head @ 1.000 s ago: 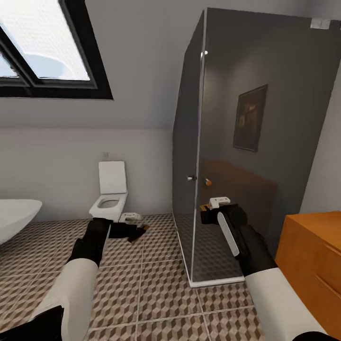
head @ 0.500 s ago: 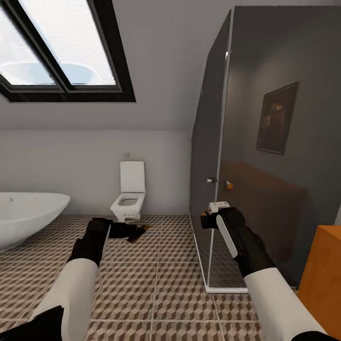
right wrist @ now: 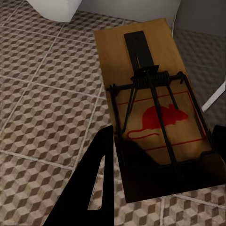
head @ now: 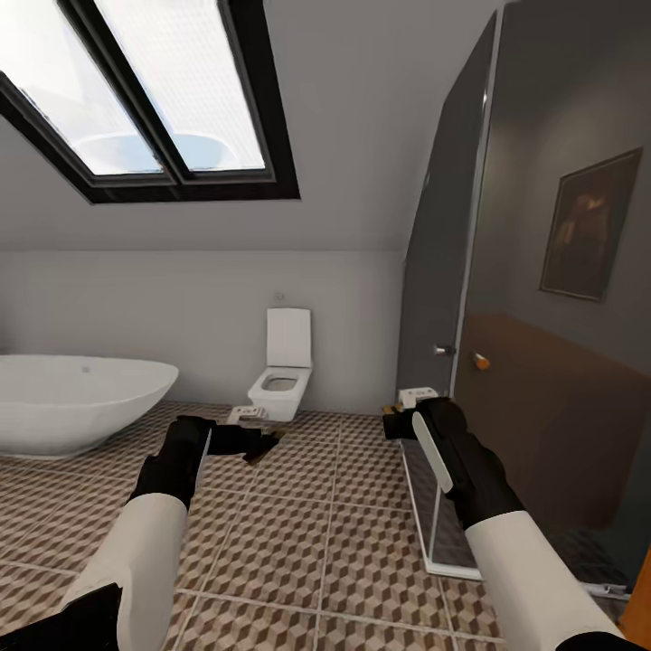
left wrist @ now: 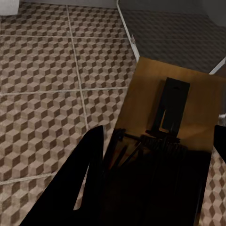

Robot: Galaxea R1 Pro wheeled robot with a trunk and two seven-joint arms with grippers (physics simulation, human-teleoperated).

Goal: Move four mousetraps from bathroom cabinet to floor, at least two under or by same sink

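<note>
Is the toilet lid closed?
No, the toilet lid stands upright against the wall, and the open bowl shows below it.

In the left wrist view, the mousetrap [left wrist: 165,141] held by the left end effector [left wrist: 155,188] sinks into deep shadow toward the lower part of the frame, so its spring wires are hard to trace and any printed mark is lost. Its right corner runs off the right edge.

In the right wrist view, the near end of the other mousetrap [right wrist: 150,108] is dark between the fingers of the right end effector [right wrist: 160,174].

In the head view, both traps are too small to read. The bathtub [head: 72,402] is cut by the left edge, the framed picture [head: 589,226] is whole near the right edge, its subject too dim to make out.
</note>
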